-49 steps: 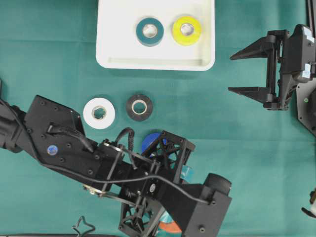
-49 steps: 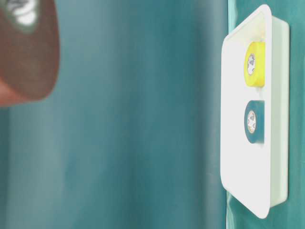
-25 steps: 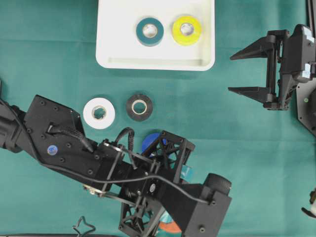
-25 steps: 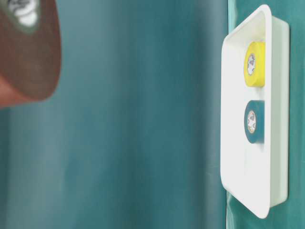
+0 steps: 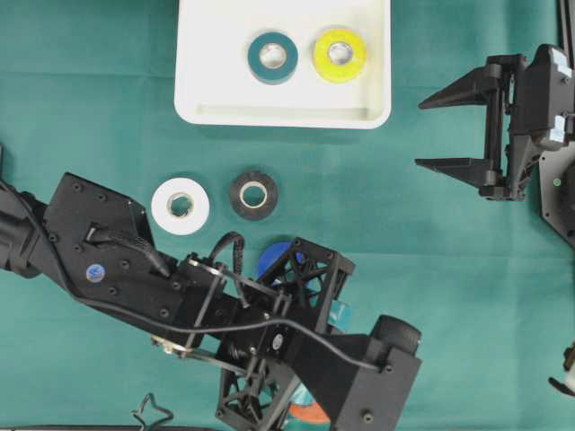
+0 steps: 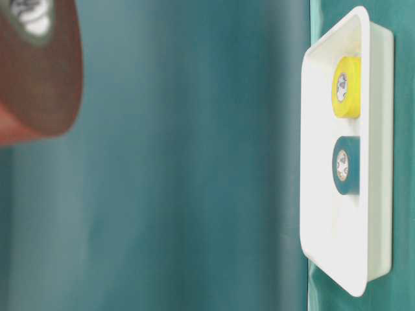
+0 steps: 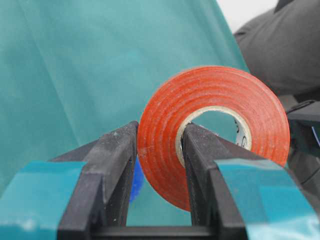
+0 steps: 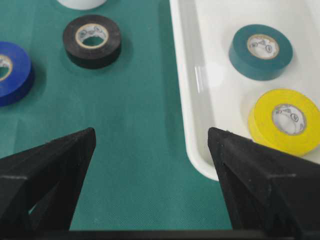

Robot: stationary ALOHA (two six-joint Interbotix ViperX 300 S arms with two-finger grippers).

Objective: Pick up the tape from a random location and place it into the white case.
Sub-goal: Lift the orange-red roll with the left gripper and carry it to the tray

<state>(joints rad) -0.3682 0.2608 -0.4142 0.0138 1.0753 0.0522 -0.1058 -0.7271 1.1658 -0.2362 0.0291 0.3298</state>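
Note:
My left gripper is shut on an orange tape roll, one finger outside the roll and one through its core. From overhead only a sliver of that orange roll shows under the left arm at the bottom; in the table-level view it is a blurred shape at top left. The white case lies at top centre and holds a dark teal roll and a yellow roll. Right of the case, my right gripper hangs open and empty, seen also in its wrist view.
On the green cloth below the case lie a white roll, a black roll and a blue roll partly under the left arm. The right wrist view shows the black roll, the blue roll and the case rim.

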